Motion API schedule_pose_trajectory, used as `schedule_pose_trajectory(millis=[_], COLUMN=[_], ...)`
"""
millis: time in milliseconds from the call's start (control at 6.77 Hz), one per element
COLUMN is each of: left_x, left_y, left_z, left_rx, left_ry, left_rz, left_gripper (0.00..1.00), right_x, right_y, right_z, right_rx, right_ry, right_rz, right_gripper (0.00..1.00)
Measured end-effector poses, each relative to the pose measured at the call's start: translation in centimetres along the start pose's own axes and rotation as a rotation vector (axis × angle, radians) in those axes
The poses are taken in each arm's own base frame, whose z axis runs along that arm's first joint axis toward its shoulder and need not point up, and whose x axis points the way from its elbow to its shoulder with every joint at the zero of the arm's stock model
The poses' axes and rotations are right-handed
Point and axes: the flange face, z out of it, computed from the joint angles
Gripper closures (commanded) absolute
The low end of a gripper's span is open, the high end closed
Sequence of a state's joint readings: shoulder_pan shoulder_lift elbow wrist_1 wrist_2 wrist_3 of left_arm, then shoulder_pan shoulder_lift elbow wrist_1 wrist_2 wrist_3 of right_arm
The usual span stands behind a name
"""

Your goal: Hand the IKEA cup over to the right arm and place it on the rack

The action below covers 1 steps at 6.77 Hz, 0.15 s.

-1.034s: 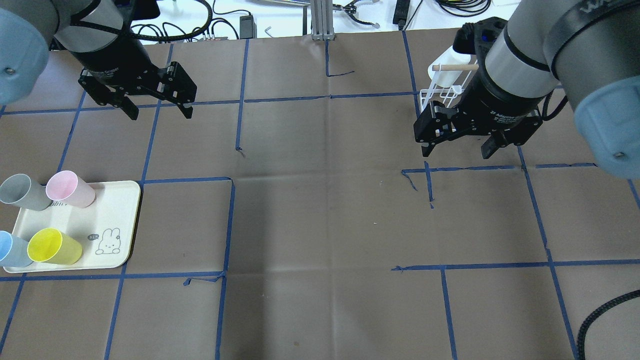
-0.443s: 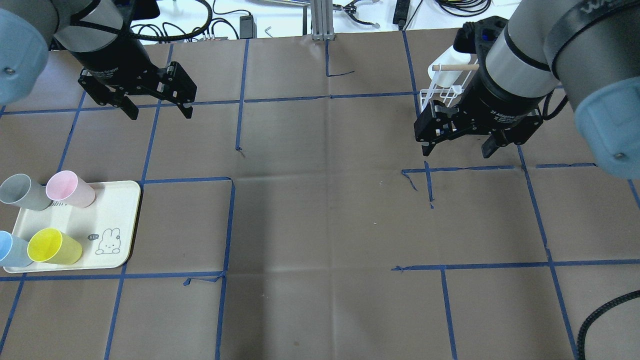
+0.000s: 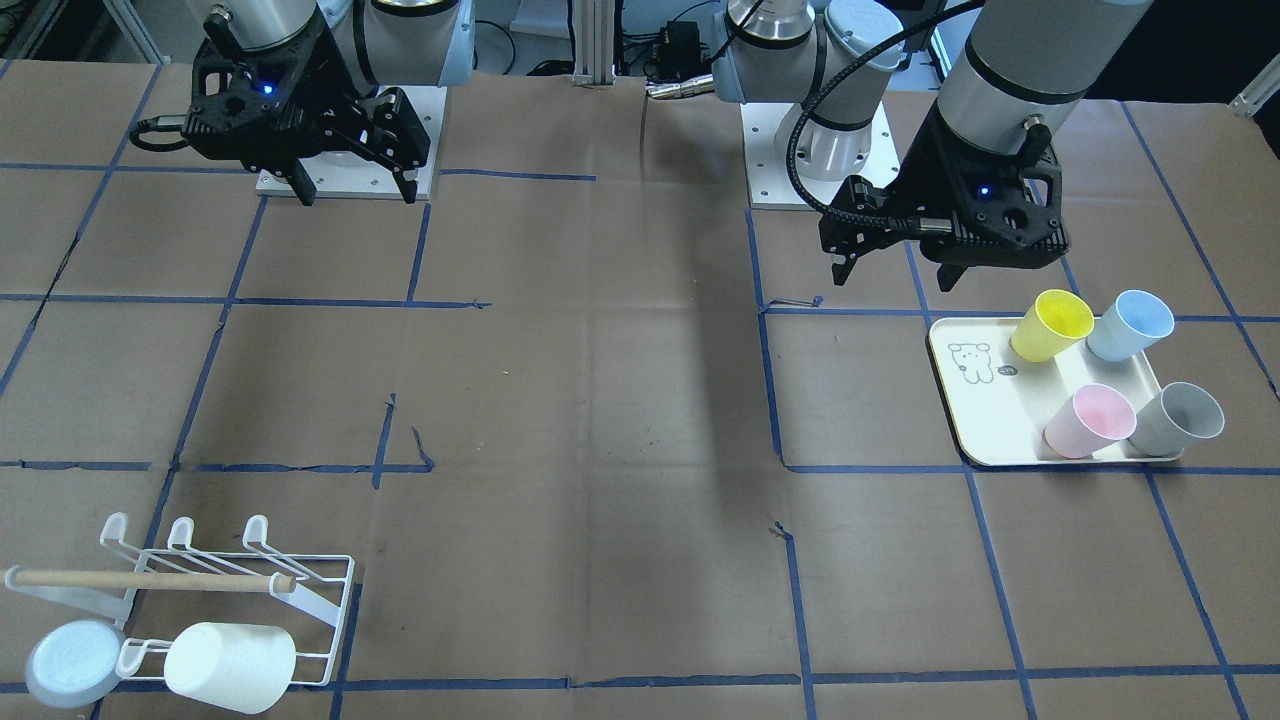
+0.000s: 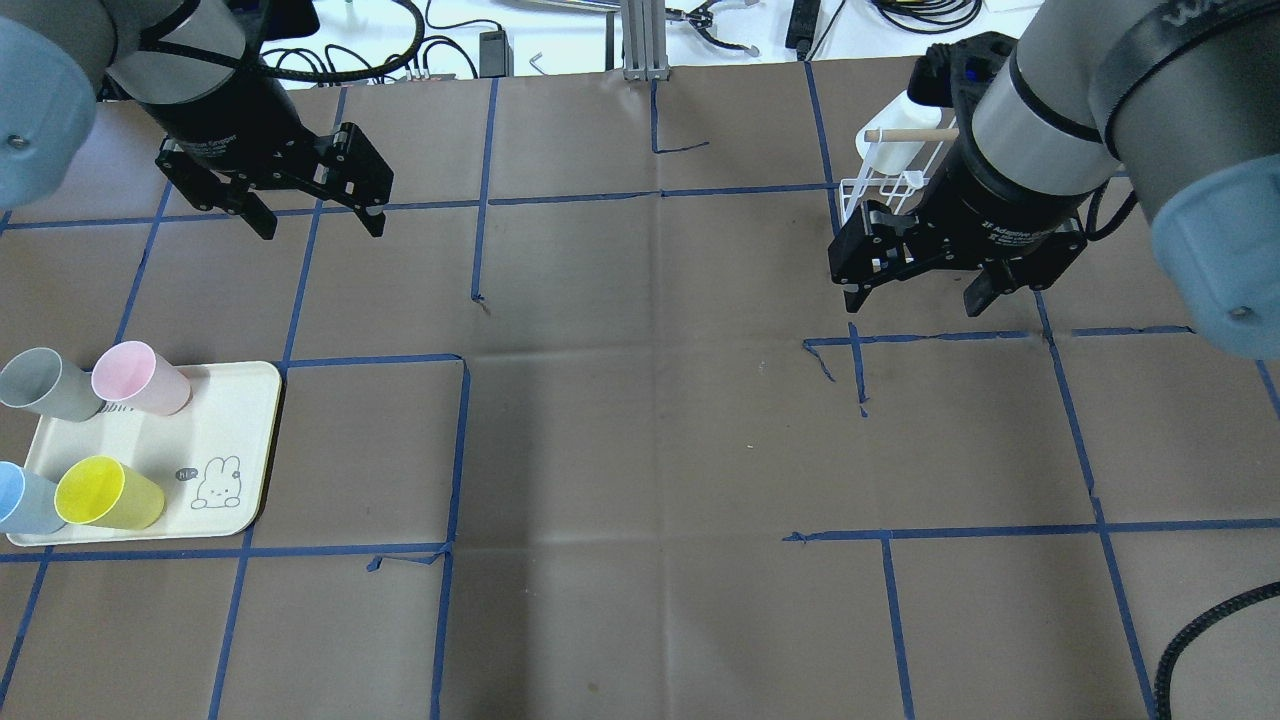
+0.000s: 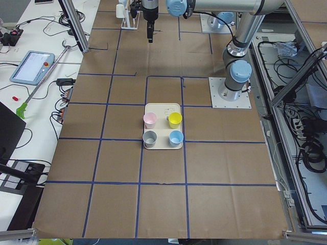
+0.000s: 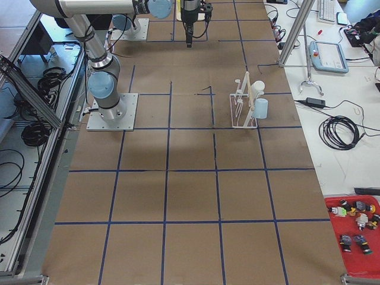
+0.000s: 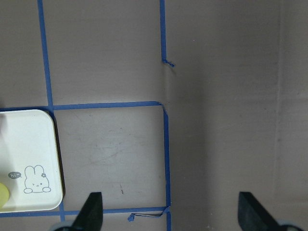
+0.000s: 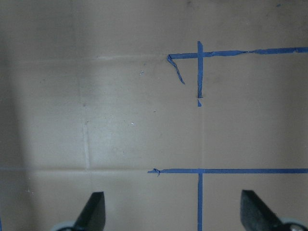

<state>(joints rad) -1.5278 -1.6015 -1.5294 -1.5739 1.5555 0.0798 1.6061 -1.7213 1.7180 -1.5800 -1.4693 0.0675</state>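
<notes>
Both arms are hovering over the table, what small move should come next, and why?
Probably bring the left gripper over the cream rectangular tray, above the pink plastic cup nearest it. That gripper hangs open and empty over bare brown paper, and the cup stands untouched on the tray, so nothing can be handed across yet.

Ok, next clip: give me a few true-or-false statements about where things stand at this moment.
1. The left gripper and right gripper are both open and empty. True.
2. The tray holds three cups. False: four stand on it, the yellow cup, blue cup, pink cup and grey cup.
3. The rack is bare. False: a white cup sits on it.
4. The rack stands nearer the right gripper than the left. True.
</notes>
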Motion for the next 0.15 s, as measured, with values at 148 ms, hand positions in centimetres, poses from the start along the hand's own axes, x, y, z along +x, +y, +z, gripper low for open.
schedule_pose_trajectory(millis=[148], left_x=[0.00], left_y=[0.00], left_z=[0.00], left_rx=[0.000], left_ry=[0.000], left_rz=[0.000], left_gripper=[0.00], right_x=[0.02], right_y=[0.00], right_z=[0.00], right_rx=[0.000], right_ry=[0.002], right_rz=[0.000], right_gripper=[0.00])
